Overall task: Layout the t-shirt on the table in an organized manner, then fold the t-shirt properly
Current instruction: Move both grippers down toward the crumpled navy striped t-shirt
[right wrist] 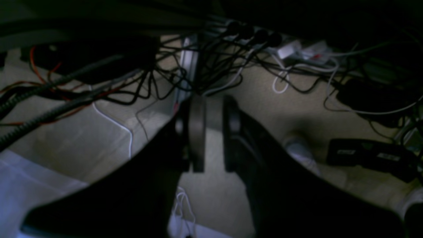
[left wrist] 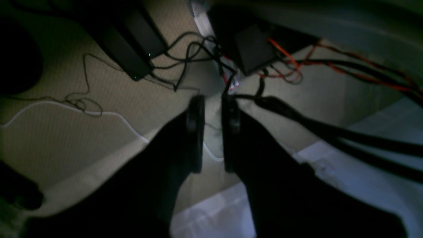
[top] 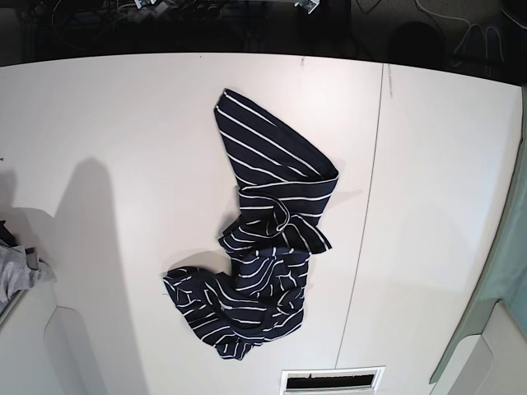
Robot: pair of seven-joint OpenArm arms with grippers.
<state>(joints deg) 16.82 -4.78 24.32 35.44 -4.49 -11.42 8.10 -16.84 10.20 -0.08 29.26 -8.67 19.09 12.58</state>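
t-shirt [top: 265, 255] lies crumpled mid table [top: 107, 123], one end reaching to 11 o'clock, bunched lump at 6, just left of the dark seam [top: 368, 206]. grey cloth [top: 18, 271] at the 9 o'clock edge. no arms over the top. left gripper [left wrist: 212, 132] & right gripper [right wrist: 213, 132] both hang off the table over floor cables [right wrist: 211, 62], jaws a bit apart, nothing between them.
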